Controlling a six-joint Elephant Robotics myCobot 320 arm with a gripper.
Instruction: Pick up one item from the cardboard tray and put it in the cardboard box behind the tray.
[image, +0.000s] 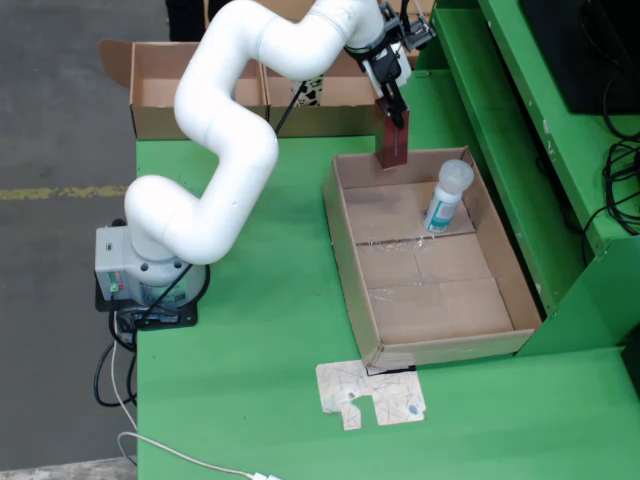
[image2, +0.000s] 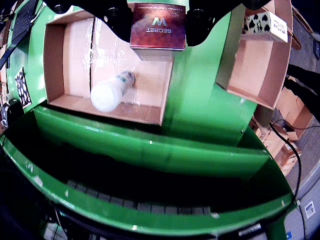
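Note:
My gripper (image: 396, 115) is shut on a dark red box (image: 392, 142), which hangs upright over the far end of the cardboard tray (image: 345, 235). In the wrist view the red box (image2: 157, 25) reads "SECRET W" and sits clamped between two black fingers (image2: 117, 17), over the tray's (image2: 55, 55) right end. A white bottle (image: 446, 196) with a teal label leans inside the tray, right of the red box; the wrist view has this bottle (image2: 110, 92) lying below the box. Behind the tray stand open cardboard boxes (image: 340, 118); one box (image2: 260, 70) holds a playing-card pack (image2: 265, 25).
A second open cardboard box (image: 165, 100) stands at the back left. A flat printed cardboard scrap (image: 370, 395) lies on the green table in front of the tray. A raised green frame (image: 540, 130) borders the tray's right side. The arm's base (image: 140, 270) and cables sit at the left.

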